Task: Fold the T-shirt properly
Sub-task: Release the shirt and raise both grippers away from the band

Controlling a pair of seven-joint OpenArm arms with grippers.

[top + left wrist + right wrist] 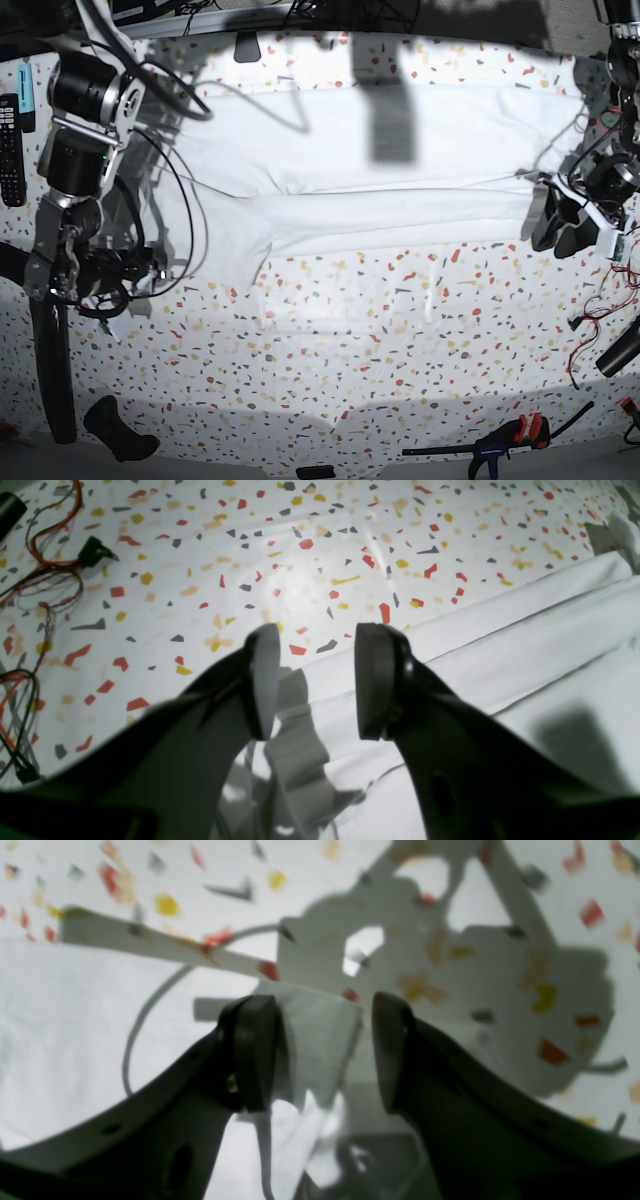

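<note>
Although the right wrist view is blurred, both the right gripper (325, 1050) and left gripper (310, 680) stand apart, apparently empty; the T-shirt (400, 170) runs off toward 9 o'clock.

Speckled tabletop (330, 330) w/ white T-shirt (400, 170) spread flat, clamp (500, 440) nr front edge.

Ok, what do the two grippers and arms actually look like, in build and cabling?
Both the left gripper and the right gripper have curved black fingers ending in flat oval pads. In the base view the arms are black and silver, with loose black cables looping around the right arm.
</note>
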